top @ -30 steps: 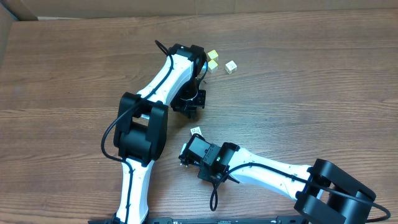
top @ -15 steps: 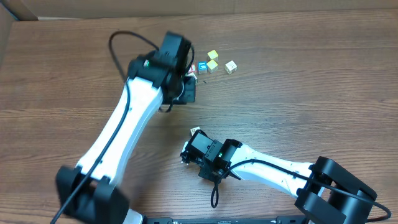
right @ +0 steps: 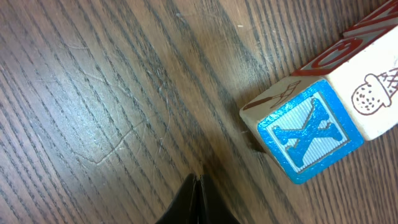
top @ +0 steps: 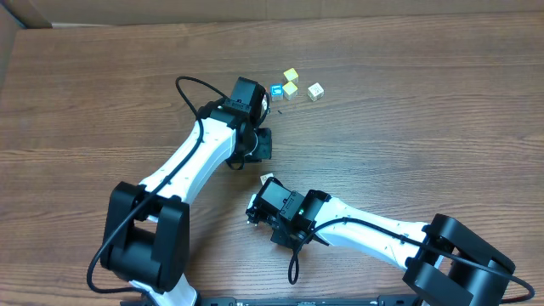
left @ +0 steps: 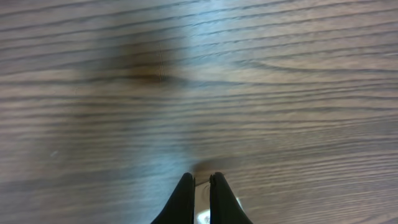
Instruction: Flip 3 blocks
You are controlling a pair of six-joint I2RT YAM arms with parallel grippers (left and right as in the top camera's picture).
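Lying near closed right hand, blue X block, left hand closed

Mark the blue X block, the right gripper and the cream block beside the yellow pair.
blue X block [right: 309,132], right wrist view, centre of blue face.
right gripper [right: 197,183], right wrist view, between shut fingertips.
cream block [top: 316,91], overhead view, top face.

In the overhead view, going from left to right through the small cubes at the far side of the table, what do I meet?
Blue cube → nearer yellow cube → cream cube. The second yellow cube sits straight behind the first, so I leave it out.
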